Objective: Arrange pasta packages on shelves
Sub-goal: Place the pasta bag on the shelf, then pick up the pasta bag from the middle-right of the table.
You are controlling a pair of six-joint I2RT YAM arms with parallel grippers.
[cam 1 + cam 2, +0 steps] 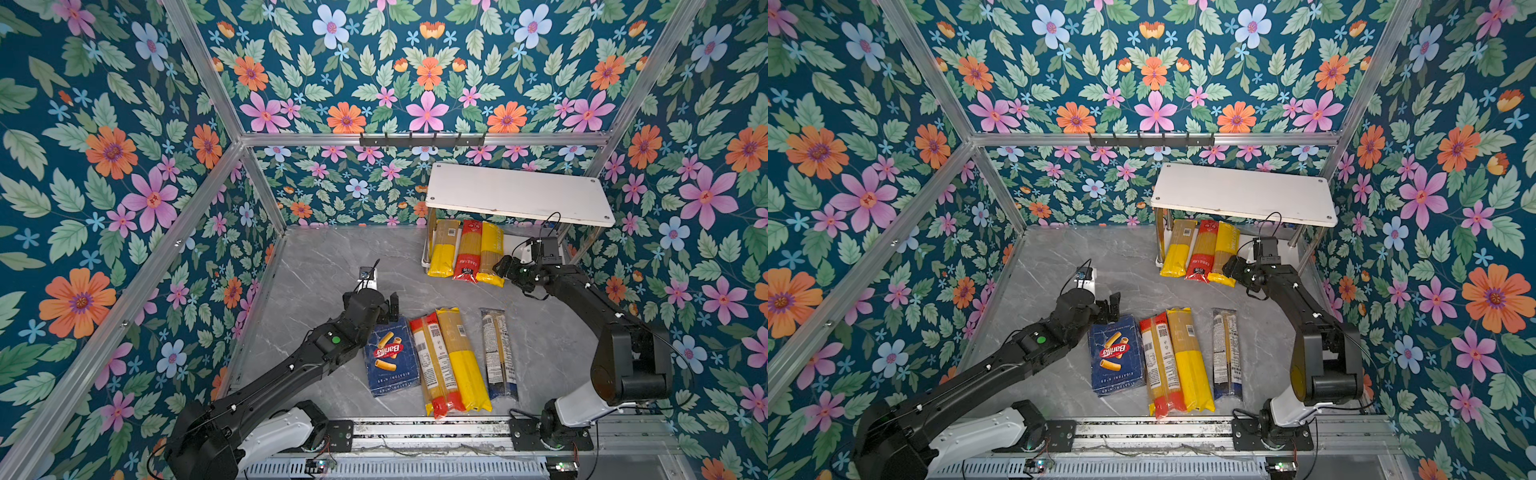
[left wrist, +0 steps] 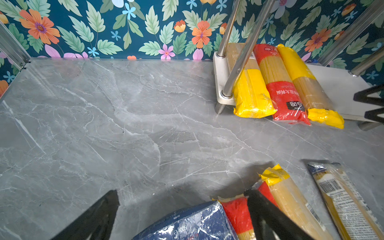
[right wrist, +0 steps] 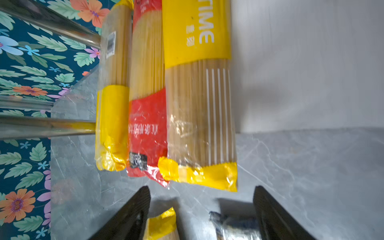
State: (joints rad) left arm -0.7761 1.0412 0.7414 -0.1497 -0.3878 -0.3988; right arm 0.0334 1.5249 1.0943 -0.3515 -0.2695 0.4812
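Top views, near to far, everything placed against the shelves [image 1: 519, 193].

Well in front of the shelves, pasta packages lie flat in a row on the grey table [image 1: 324, 266]: wide Barilla pack [image 1: 390, 359], red-ended bag [image 1: 432, 361], loose yellow bag [image 1: 463, 361], narrow dark-blue pack [image 1: 498, 353]. The red-ended bag shows yellow along one edge. One bag or two overlapped, cannot tell.

Left gripper [image 1: 392, 308] hangs over the Barilla pack's far end, well in front of the shelves and off their left end, hiding that edge. Claw released, spread wide, nothing in it. In the left wrist view, one finger [image 2: 268, 216] blocks part of the red-ended bag, and the frame edge cuts off the Barilla pack.

Right gripper [image 1: 500, 266] sits just in front of the shelves, beside the overhanging end of the striped yellow bag [image 1: 490, 257]. Claw released, empty. Contact with that bag: cannot tell. In the right wrist view, a yellow bag end [image 3: 161, 223] and a dark pack end [image 3: 234, 226] show between the fingers, blurred and cropped. Which packs they belong to is unclear.

On the shelves' lower board [image 2: 336, 87], three bags lie side by side: shelved yellow bag [image 1: 442, 253], red bag [image 1: 467, 257], striped yellow bag. Near ends overhang the front edge. Far ends show under the top board in both top views; the bags and right gripper hide much of the lower board.
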